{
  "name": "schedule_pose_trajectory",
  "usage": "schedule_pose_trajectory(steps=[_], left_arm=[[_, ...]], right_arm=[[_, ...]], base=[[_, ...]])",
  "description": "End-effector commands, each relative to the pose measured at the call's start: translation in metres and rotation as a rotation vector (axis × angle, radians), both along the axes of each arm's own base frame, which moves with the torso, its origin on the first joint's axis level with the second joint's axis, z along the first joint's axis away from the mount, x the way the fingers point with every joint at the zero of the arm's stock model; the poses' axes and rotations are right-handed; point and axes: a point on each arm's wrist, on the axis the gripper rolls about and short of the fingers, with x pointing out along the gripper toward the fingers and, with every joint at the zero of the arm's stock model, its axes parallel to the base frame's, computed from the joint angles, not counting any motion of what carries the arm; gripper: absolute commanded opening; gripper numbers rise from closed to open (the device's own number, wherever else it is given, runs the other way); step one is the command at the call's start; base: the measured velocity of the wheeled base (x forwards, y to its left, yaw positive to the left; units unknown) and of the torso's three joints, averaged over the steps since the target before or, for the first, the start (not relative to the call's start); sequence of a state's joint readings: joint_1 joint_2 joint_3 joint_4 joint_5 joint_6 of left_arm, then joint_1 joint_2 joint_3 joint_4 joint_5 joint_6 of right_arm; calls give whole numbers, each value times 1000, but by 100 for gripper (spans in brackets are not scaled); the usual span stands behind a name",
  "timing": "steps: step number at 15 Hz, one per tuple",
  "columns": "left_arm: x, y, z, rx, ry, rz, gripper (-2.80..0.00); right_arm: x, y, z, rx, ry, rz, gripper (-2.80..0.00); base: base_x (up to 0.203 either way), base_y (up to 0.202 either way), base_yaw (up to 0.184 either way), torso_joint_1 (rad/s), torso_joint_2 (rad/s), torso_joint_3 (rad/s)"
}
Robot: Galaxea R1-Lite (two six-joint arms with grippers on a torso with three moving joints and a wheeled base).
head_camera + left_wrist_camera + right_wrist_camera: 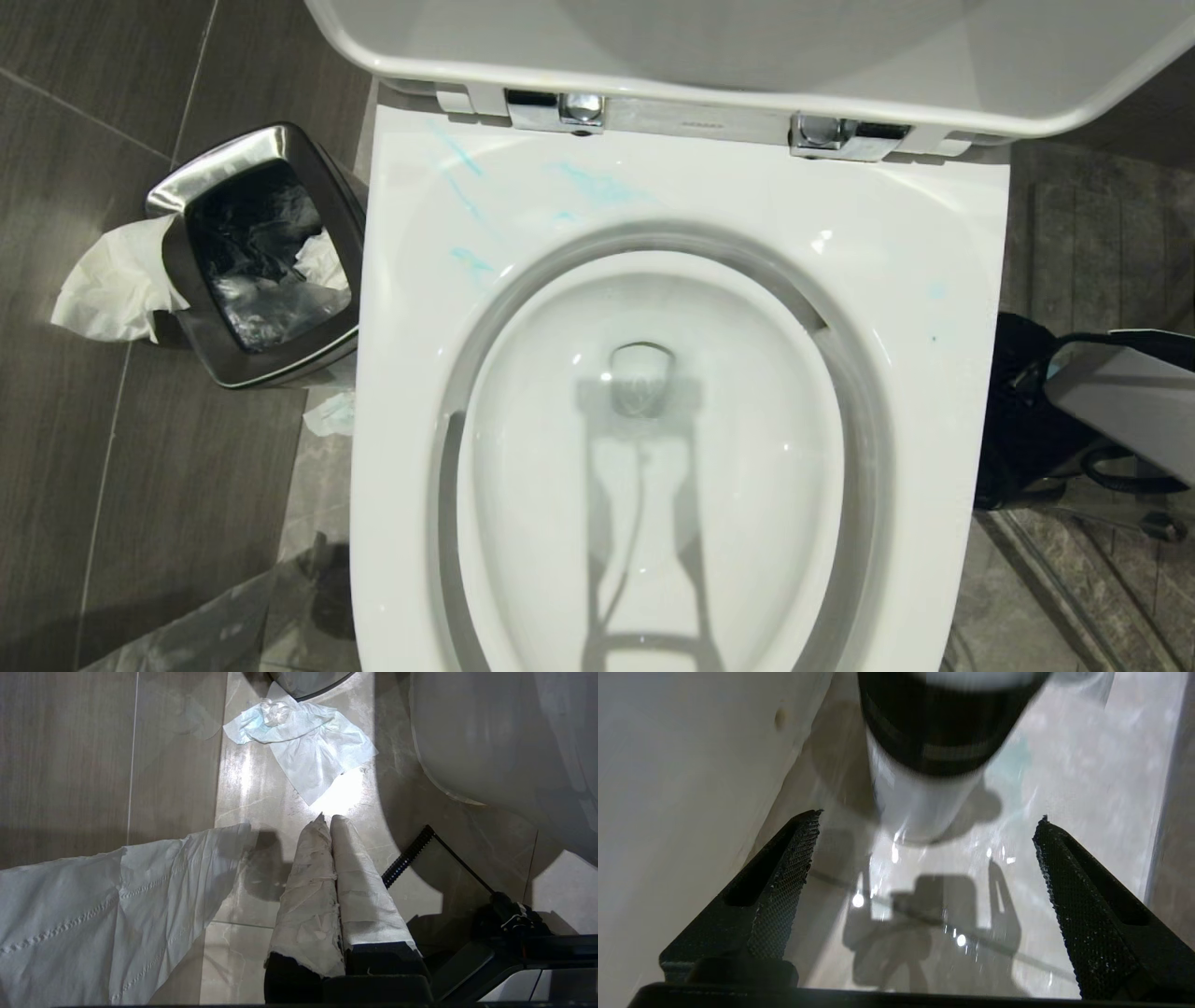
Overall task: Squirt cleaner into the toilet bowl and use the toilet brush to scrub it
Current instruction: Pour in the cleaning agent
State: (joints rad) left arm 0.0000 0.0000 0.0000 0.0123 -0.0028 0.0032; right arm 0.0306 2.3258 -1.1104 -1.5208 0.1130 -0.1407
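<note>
Your right gripper (924,826) has its jaws spread wide with nothing between them, down near the floor beside a blurry white cylinder with a dark band (924,756). Your left gripper (327,823) is pinched shut, its fingers wrapped in paper, above a crumpled tissue (303,742). The toilet bowl (915,271) sits lid-up, turquoise cleaner (597,187) streaked across its back rim.

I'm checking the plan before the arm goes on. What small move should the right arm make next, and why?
Probably ease the right gripper forward around the upright container on the floor. Its fingers are spread wide with the container just ahead and nothing held; the toilet bowl shows only faint blue streaks.
</note>
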Motion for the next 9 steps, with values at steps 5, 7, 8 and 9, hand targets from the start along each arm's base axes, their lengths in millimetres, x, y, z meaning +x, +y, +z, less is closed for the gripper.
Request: schedule_pose_trajectory(steps=[5, 7, 8, 9], left_arm=[[0, 0, 0, 0, 1, 0, -280], [0, 0, 0, 0, 1, 0, -280], [0, 0, 0, 0, 1, 0, -280], [0, 0, 0, 0, 1, 0, -280]], right_arm=[[11, 1, 18, -12, -95, 17, 0], [17, 1, 20, -13, -119, 18, 0], [19, 1, 19, -14, -125, 19, 0], [21, 1, 20, -14, -136, 18, 0]], base=[[0, 0, 0, 0, 0, 0], [0, 0, 0, 0, 0, 0], [0, 0, 0, 0, 0, 0], [0, 0, 0, 0, 0, 0]])
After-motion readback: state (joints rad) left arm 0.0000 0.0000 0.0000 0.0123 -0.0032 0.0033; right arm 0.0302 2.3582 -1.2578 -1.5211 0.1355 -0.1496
